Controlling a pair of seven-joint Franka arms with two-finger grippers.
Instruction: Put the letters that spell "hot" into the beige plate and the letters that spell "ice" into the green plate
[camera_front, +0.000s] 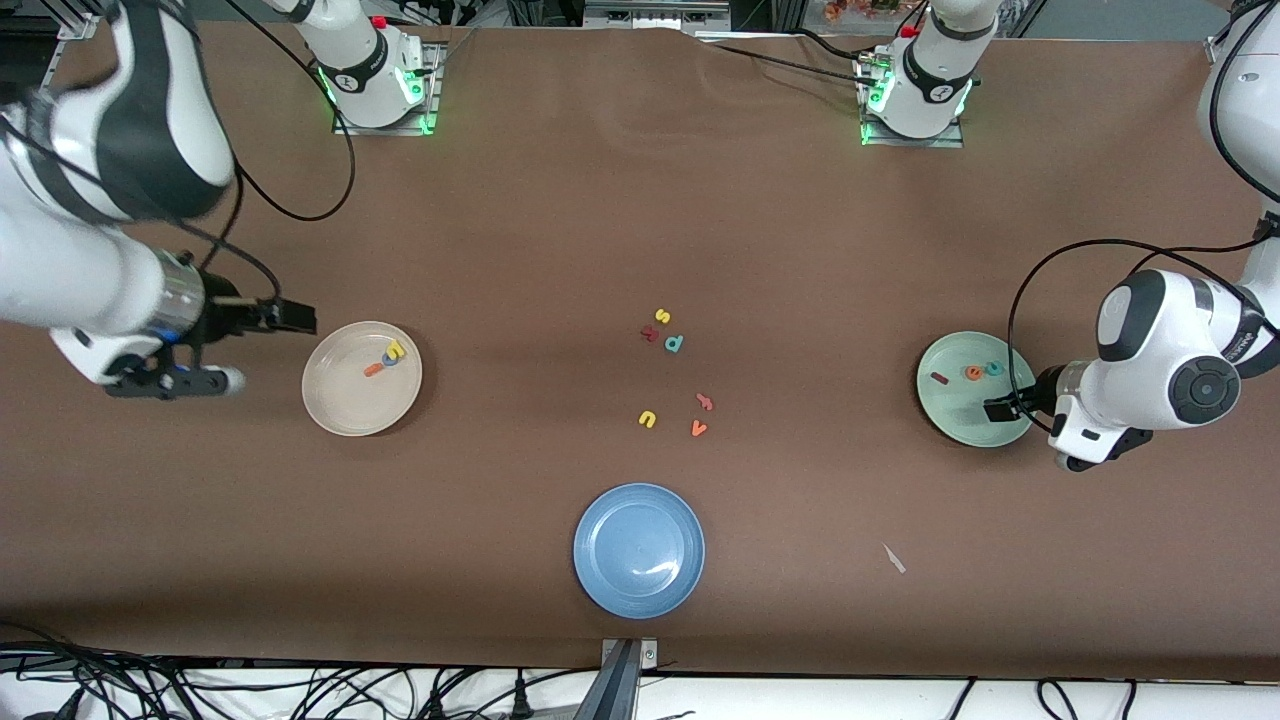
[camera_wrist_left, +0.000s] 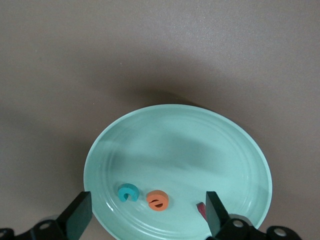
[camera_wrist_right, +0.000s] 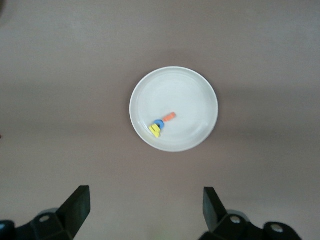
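The beige plate lies toward the right arm's end of the table and holds the yellow "h", blue "o" and orange "t". My right gripper hovers open and empty over the table just beside that plate; its wrist view shows the beige plate well off from the open right gripper. The green plate holds the dark red "i", orange "e" and teal "c". Over its rim my left gripper is open and empty. In the left wrist view the "c" and "e" lie between the fingers.
A blue plate sits nearest the front camera. Mid-table lie loose letters: yellow "s", teal letter, small red piece, yellow "u", orange "v" and a pinkish piece. A pale scrap lies nearby.
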